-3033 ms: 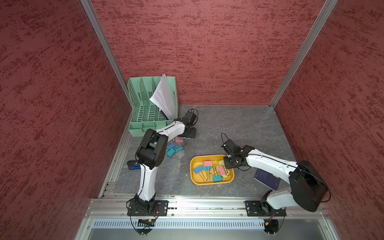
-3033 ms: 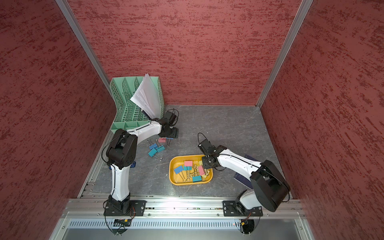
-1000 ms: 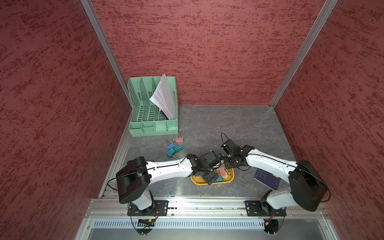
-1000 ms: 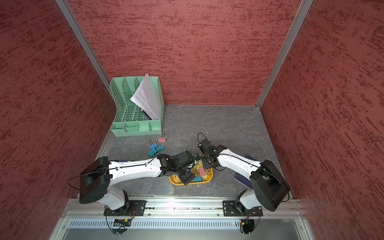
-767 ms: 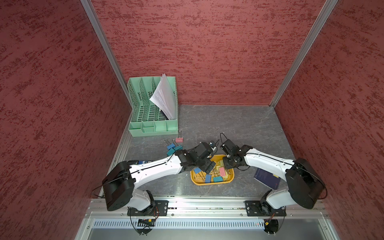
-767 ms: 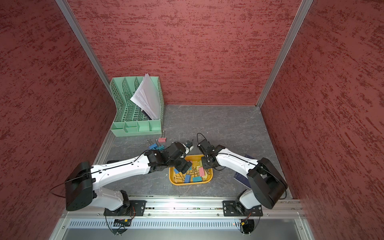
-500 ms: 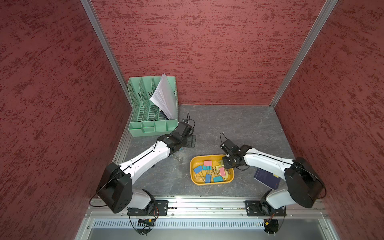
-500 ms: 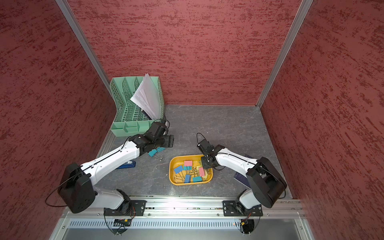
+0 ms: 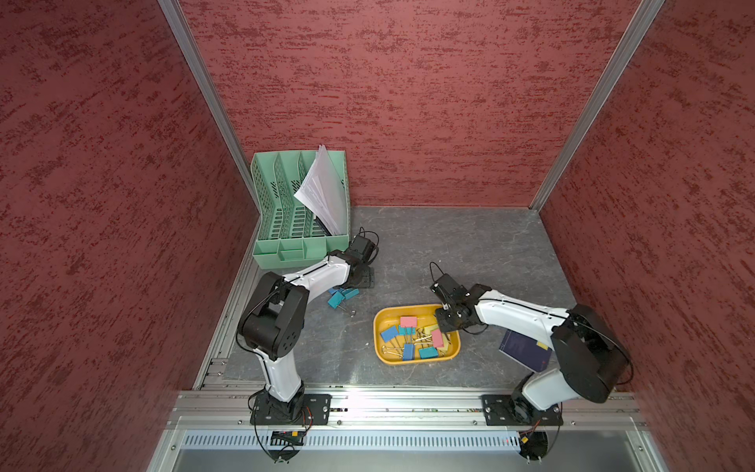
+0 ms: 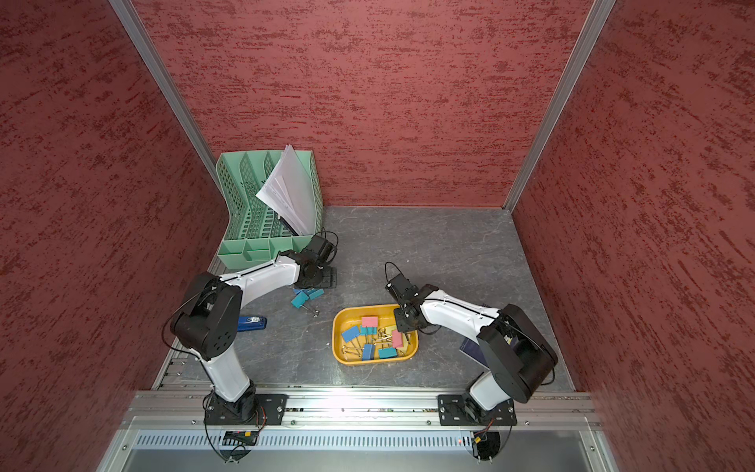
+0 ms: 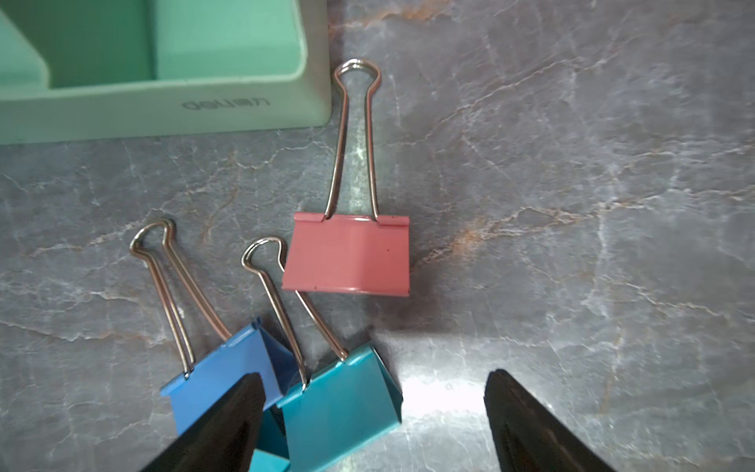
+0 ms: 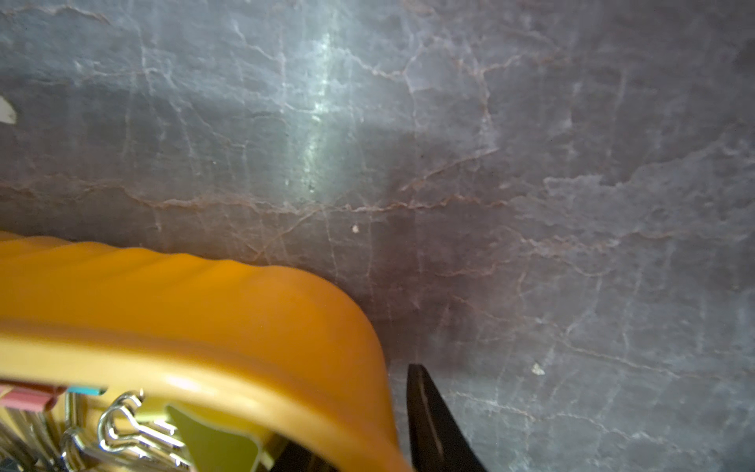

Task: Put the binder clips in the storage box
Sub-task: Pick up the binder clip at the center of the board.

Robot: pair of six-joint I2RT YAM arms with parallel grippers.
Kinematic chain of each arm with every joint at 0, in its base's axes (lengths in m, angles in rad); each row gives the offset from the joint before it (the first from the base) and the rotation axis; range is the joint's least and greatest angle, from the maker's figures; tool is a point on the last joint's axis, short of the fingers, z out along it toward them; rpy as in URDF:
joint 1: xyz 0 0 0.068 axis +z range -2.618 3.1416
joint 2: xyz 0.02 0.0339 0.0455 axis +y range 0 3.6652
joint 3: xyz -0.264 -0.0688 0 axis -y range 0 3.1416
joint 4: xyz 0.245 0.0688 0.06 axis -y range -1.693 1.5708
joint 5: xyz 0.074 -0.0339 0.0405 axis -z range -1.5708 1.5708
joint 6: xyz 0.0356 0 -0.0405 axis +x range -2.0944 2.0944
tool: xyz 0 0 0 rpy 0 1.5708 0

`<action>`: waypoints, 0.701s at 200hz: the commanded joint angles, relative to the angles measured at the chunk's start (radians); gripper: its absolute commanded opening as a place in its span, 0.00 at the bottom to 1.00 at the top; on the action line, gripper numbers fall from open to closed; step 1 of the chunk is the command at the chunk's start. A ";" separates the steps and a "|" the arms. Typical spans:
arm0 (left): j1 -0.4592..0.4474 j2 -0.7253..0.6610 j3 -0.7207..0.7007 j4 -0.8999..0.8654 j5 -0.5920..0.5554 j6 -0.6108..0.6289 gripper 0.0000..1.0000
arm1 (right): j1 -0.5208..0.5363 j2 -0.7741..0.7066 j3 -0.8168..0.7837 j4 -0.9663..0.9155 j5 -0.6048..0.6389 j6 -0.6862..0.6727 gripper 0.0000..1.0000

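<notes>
The left gripper (image 11: 374,374) hangs wide open and empty just above the table (image 11: 572,204). The teal clip (image 11: 339,404) lies between its fingers, closer to one finger than the other. That nearer finger (image 11: 228,421) hides part of the blue clip (image 11: 228,359), which lies against the teal one.

Both clips point their wire handles forward, away from the jaws and slanting towards the blue clip's side. The teal body therefore lies askew to the line on which the jaws close. A straight descent would probably land that finger on the blue clip, so a small shift towards the bare side looks necessary.

The pink clip (image 11: 347,253) lies farther ahead with one corner over the teal clip's handle. Its handles run straight on to the corner of the organizer (image 11: 163,110).

The box (image 9: 378,331) sits well apart from these three and already holds a heap of clips (image 9: 412,337). The right gripper (image 9: 446,325) is at its far corner with narrow jaws, one on either side of the rim. Whether they pinch the wall cannot be told. The left arm is much the nearer to the loose clips.
</notes>
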 commanded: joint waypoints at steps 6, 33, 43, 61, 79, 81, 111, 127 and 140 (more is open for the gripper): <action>0.013 0.051 0.052 0.027 0.004 -0.006 0.88 | -0.010 -0.021 0.029 0.000 -0.016 -0.009 0.30; 0.027 0.099 0.082 0.027 0.001 -0.005 0.88 | -0.010 -0.020 0.030 0.000 -0.018 -0.010 0.30; 0.031 0.110 0.090 0.028 -0.001 -0.005 0.88 | -0.010 -0.020 0.030 0.000 -0.020 -0.009 0.29; 0.036 0.124 0.101 0.033 -0.003 -0.002 0.88 | -0.010 -0.022 0.027 0.000 -0.020 -0.008 0.29; 0.041 0.137 0.118 0.031 0.001 0.006 0.87 | -0.010 -0.022 0.024 0.000 -0.019 -0.008 0.29; 0.039 0.138 0.120 0.032 0.002 0.007 0.86 | -0.010 -0.022 0.024 0.000 -0.018 -0.008 0.29; 0.046 0.163 0.131 0.034 0.010 0.012 0.74 | -0.011 -0.020 0.019 0.003 -0.020 -0.008 0.29; 0.048 0.166 0.125 0.040 0.015 0.011 0.71 | -0.009 -0.019 0.017 0.003 -0.018 -0.007 0.28; 0.048 0.168 0.118 0.045 0.012 0.012 0.68 | -0.010 -0.020 0.013 0.004 -0.018 -0.007 0.28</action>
